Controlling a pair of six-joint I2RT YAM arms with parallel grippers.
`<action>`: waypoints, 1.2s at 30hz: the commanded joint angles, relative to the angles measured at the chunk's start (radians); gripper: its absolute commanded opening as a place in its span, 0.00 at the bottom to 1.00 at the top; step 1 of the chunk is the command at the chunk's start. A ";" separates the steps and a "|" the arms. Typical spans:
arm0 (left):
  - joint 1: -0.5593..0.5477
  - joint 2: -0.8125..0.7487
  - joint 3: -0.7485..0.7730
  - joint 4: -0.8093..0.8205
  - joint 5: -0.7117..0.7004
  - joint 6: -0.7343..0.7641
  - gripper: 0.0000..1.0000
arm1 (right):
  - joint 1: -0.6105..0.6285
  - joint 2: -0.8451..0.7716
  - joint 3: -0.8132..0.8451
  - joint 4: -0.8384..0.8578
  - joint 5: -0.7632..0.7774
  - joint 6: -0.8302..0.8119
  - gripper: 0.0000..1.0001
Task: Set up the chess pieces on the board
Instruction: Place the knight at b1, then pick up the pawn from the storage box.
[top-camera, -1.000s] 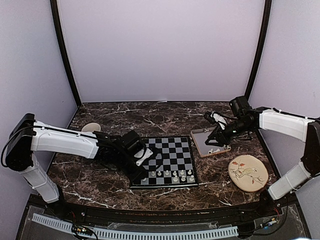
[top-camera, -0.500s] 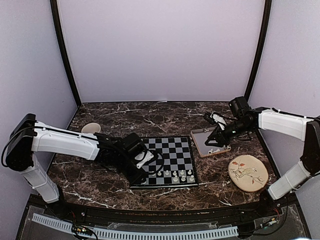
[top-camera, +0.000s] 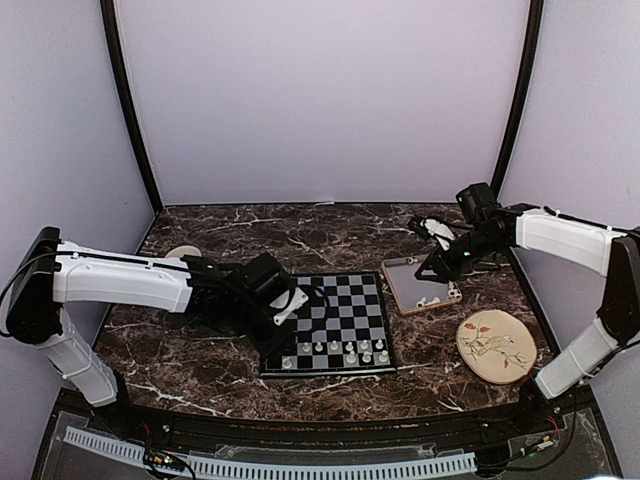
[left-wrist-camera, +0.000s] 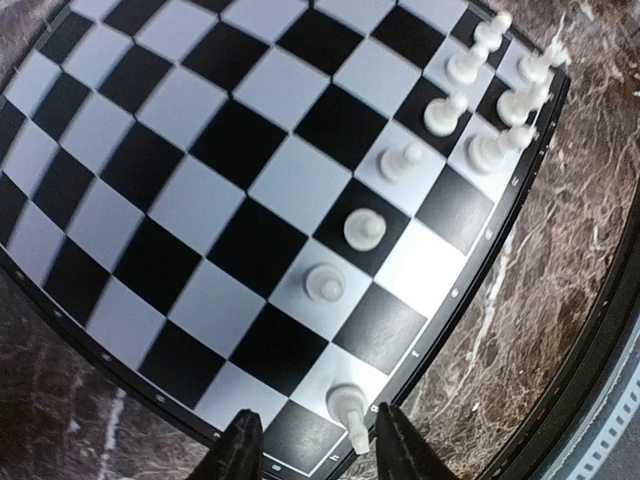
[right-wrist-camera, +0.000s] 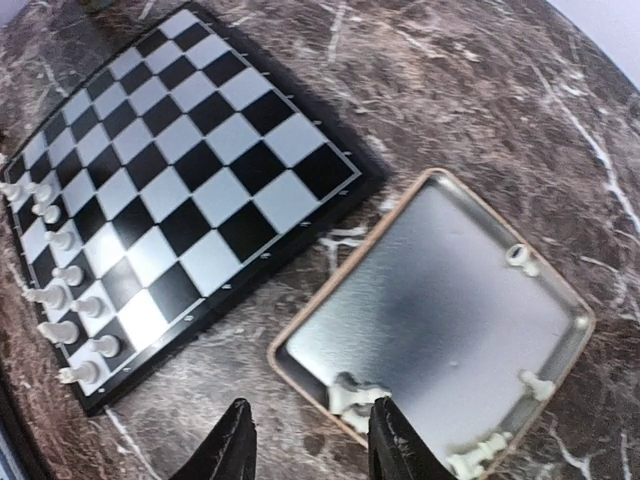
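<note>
The left gripper (left-wrist-camera: 320, 445) has let go of a tiny white chess piece (left-wrist-camera: 345, 402) at the frame's bottom. The right gripper (right-wrist-camera: 310, 440) stays partly open, empty.

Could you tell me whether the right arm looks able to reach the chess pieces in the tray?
Probably yes: the right gripper hangs open over the edge of the tray, a cluster of chess pieces lies just ahead of its fingers, and nothing stands between.

Pale lilac walls (top-camera: 320, 100) surround a dark brown, white-veined marble-patterned tabletop (top-camera: 200, 365). Thin black curved poles (top-camera: 128, 110) rise at both back corners. Soft, even light.
</note>
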 joint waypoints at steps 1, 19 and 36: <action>-0.002 -0.083 0.099 0.004 -0.098 0.040 0.42 | -0.021 0.050 0.083 -0.041 0.257 -0.005 0.38; 0.018 0.085 0.135 0.414 -0.017 -0.114 0.42 | -0.067 0.451 0.444 -0.203 0.320 0.047 0.31; 0.018 0.126 0.119 0.453 0.032 -0.196 0.42 | -0.066 0.714 0.642 -0.161 0.266 0.213 0.33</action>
